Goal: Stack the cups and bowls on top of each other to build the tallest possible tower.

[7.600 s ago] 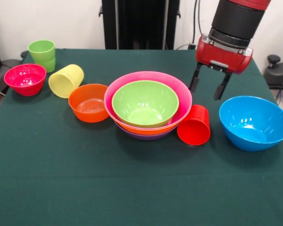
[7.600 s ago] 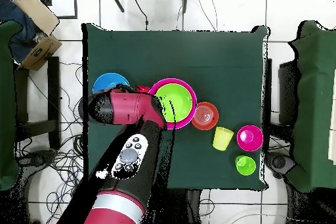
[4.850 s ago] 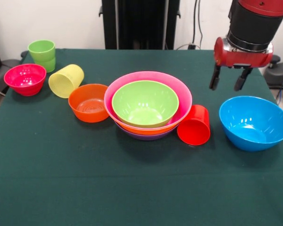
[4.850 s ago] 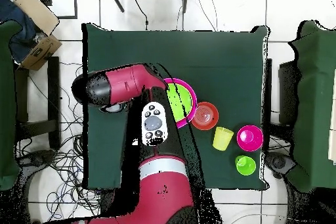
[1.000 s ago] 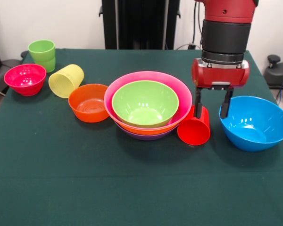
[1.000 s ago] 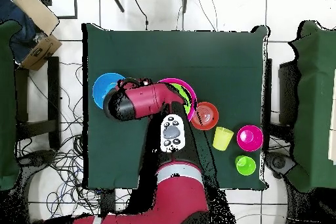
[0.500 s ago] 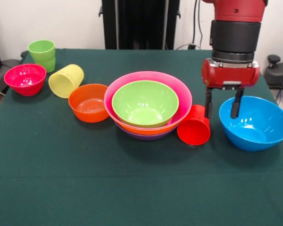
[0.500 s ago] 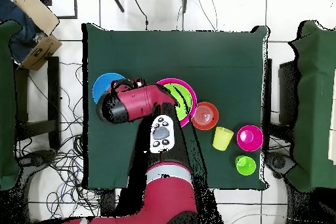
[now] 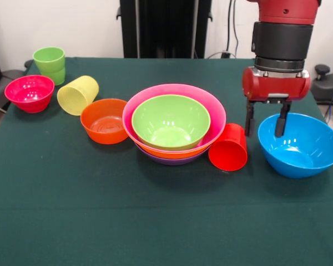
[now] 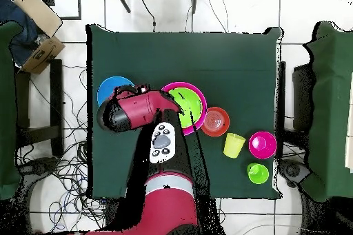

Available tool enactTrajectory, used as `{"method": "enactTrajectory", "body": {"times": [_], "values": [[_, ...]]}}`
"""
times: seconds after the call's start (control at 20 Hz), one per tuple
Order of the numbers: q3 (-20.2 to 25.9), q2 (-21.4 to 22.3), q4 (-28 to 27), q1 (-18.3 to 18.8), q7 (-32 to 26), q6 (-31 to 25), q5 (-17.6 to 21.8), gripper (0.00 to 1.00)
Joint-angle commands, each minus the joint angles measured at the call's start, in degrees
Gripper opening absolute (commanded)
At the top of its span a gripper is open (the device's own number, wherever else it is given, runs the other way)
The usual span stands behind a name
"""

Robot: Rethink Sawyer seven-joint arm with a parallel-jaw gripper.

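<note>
Front view: gripper [image 9: 265,124], jaws spread and empty, straddles the blue bowl's [image 9: 300,144] left rim.
Tower [image 9: 174,123]: centre.
Red cup [image 9: 229,147]: on its side, between tower and bowl.
Risk: descending outer finger may strike the cup.

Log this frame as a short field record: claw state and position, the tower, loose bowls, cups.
claw: open, empty, its two fingers straddling the left rim of the blue bowl
tower: purple, orange, pink bowls nested, lime-green bowl innermost
loose bowls: blue bowl, small orange bowl, magenta bowl
red cup: on its side, against the tower
yellow cup: on its side
green cup: upright, at the table's corner
</note>
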State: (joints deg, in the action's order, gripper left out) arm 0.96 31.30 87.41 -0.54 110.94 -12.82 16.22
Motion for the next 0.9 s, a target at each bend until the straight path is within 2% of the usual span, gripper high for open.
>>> {"method": "enactTrajectory", "body": {"times": [0.05, 0.3, 0.45, 0.7, 0.9], "values": [[0.98, -2.20, -0.12, -0.46, 2.66, 2.99, 3.94, 1.00], [-0.49, -2.17, 0.45, -1.41, 3.91, 6.74, 4.22, 1.00], [-2.32, -2.79, 1.31, -2.38, 6.21, 11.72, 3.55, 1.00], [-3.11, -2.69, 1.21, -2.89, 5.00, 11.34, 2.82, 1.00], [-6.29, -3.56, 0.91, -5.50, 6.42, 14.80, 1.45, 1.00]]}}
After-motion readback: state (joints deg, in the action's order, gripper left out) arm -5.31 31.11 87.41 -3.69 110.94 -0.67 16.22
